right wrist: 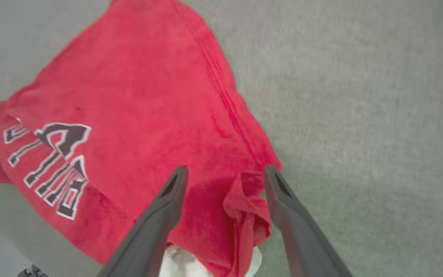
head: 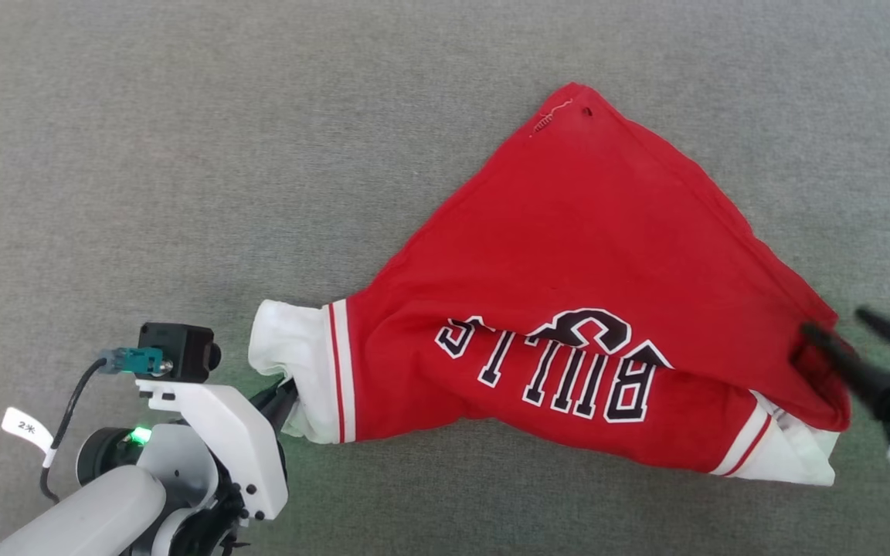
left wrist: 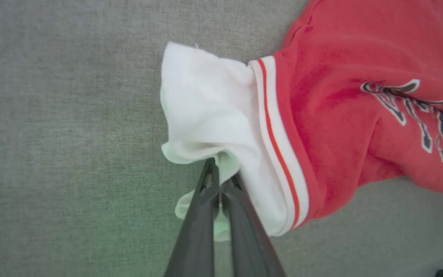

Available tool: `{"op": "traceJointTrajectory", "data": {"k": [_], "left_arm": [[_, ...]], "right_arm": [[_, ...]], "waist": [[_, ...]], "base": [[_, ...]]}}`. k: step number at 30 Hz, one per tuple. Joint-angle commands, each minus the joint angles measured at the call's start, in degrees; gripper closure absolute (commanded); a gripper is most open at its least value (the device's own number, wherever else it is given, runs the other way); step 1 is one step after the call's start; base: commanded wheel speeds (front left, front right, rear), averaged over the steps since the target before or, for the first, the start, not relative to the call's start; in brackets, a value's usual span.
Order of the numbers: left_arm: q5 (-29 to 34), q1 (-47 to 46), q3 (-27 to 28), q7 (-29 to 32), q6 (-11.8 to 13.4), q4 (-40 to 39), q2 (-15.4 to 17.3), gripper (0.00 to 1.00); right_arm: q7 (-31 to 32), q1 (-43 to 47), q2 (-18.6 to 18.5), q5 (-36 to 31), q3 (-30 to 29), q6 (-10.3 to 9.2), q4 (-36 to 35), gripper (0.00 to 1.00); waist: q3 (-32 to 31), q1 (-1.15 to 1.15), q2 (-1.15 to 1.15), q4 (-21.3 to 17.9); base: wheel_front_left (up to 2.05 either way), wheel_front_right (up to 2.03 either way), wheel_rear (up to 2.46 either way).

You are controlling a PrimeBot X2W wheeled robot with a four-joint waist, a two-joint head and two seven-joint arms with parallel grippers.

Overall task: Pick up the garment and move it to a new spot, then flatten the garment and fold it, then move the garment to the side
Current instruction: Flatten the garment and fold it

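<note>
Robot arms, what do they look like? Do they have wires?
The left arm is pale grey with a white wrist. On it sit a black camera, a teal plug, a black cable, a white tag and a green light. The left claw and right claw each have two long, dark grey fingers.

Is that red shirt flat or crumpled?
Crumpled, not flat. The garment lies in a rough triangle on the grey surface, with folds along its lower edge and both ends bunched.
</note>
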Motion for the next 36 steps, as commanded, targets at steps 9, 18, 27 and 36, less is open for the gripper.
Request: {"op": "traceJointTrajectory", "data": {"k": [9, 18, 27, 36], "left_arm": [[1.1, -1.2, -0.7, -0.5, -0.8, 0.3, -2.0, 1.0], [3.5, -5.2, -3.0, -0.1, -3.2, 2.3, -7.4, 1.0], [4.6, -7.4, -4.9, -0.6, -6.0, 5.4, -12.6, 1.0], [4.2, -7.5, -5.5, -1.6, -8.0, 8.2, -15.3, 1.0]], "right_arm": [[-1.6, -9.8, -1.6, -3.2, 0.6, -0.02, -8.8, 0.0], [-8.0, -27.9, -5.3, -2.0, 13.6, -0.02, 8.4, 0.0], [-6.1, -40.9, -10.9, -0.8, 24.3, -0.01, 30.1, 0.0], [4.6, -42.6, -12.9, 2.3, 33.1, -0.02, 43.8, 0.0]], "waist": [[0.8, 0.0, 0.0, 3.4], [3.0, 0.0, 0.0, 10.7], [5.2, 0.0, 0.0, 18.4], [6.7, 0.0, 0.0, 21.7]], "base": [[0.0, 0.0, 0.0], [0.0, 0.0, 0.0], [0.0, 0.0, 0.0], [0.0, 0.0, 0.0]]}}
